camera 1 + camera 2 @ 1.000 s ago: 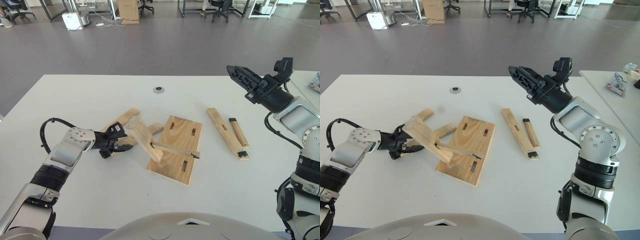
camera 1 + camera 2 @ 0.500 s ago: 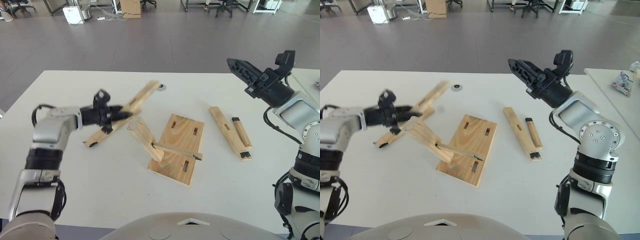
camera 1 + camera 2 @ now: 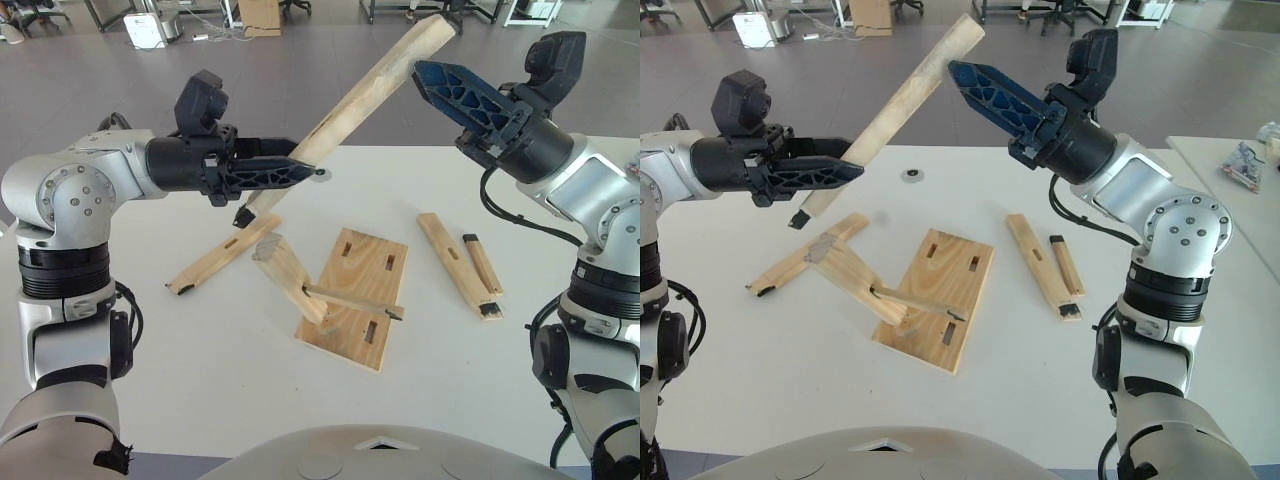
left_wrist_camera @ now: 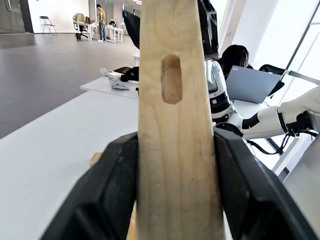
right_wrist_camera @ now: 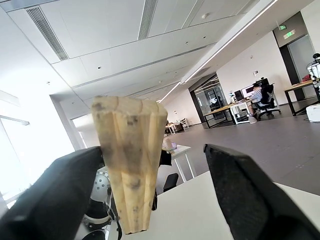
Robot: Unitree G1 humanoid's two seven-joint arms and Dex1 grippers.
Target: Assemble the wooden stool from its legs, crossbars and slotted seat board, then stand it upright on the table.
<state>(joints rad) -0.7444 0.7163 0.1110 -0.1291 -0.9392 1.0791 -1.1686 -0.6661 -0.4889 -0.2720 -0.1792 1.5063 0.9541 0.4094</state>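
Observation:
My left gripper (image 3: pixel 300 171) is shut on a long wooden leg (image 3: pixel 370 85), holding it in the air over the table's far side, tilted up to the right. In the left wrist view the leg (image 4: pixel 175 125) is clamped between both fingers (image 4: pixel 107 190). My right gripper (image 3: pixel 965 72) stands open at the leg's top end (image 5: pixel 131 175), one finger on each side of it. The slotted seat board (image 3: pixel 372 262) lies flat mid-table. A leg with a crossbar (image 3: pixel 288 282) stuck in it rests across the board. Another leg (image 3: pixel 215 260) lies to the left.
A further leg (image 3: pixel 445 255) and a short crossbar (image 3: pixel 478 265) lie side by side right of the board. A small round dark fitting (image 3: pixel 910 176) sits in the table's far middle. A second table (image 3: pixel 1240 165) with small items stands at the right.
My left arm has lifted the leg off the table and swung it up high. The right gripper has moved left and up to the leg's top end.

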